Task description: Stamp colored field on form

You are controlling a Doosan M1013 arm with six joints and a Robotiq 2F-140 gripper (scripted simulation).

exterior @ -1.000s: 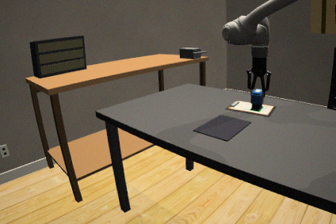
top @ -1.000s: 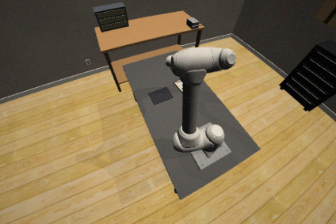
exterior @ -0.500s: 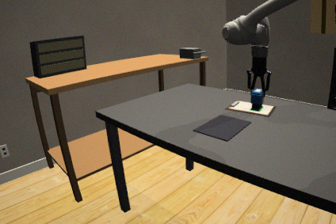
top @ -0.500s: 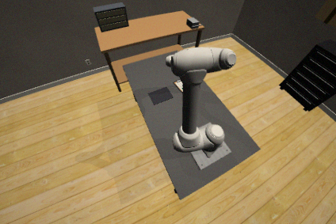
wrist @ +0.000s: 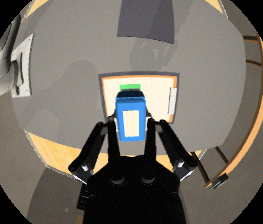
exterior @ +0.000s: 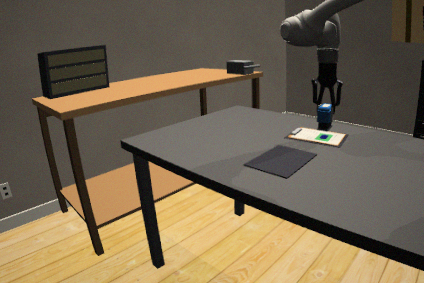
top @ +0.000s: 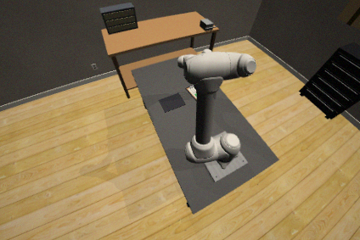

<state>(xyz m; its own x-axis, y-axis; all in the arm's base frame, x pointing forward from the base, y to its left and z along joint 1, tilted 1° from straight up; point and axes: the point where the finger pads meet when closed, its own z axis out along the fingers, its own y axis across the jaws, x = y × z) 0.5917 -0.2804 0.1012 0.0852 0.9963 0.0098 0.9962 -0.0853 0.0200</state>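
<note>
Scanning from left to right, we saw the dark mat [exterior: 280, 160], then the form [exterior: 317, 137] with its green field [exterior: 325, 137], already marked blue in the middle. The gripper [exterior: 326, 102] was closed on the blue stamp [exterior: 324, 113] and held it just above the form. We judged that the stamp could land tilted on the mat, or off its place, if released too high. We could read no writing.
</note>
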